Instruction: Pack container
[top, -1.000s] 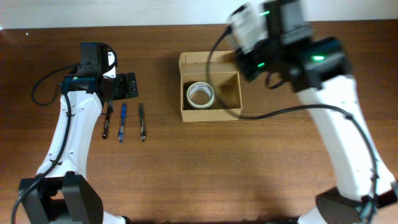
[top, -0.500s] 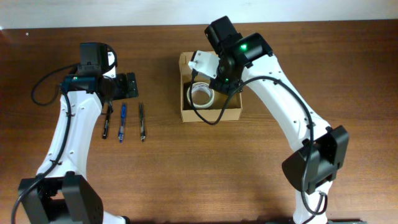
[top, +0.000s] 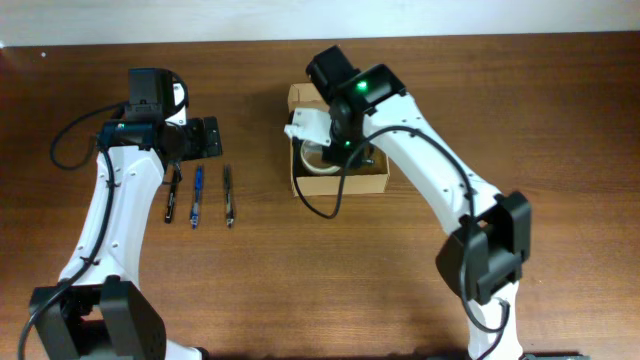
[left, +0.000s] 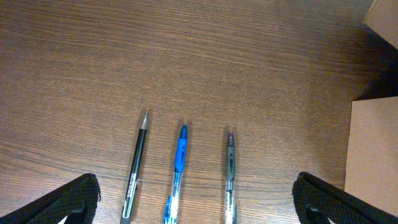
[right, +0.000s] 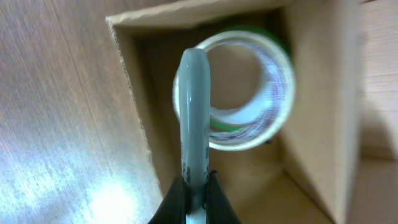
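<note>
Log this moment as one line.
stage: packing | right gripper: shut on grey marker, over open container | container: holds tape roll | left gripper: open, above three pens on table

Overhead looks straight down; wrist views close, downward; container (top: 365, 184) shared by overhead, right wrist.

The right arm (top: 420, 160) covers much of the container (top: 372, 184). The blurred thing in the fingers (right: 176, 203) is perhaps a marker (right: 194, 112).
</note>
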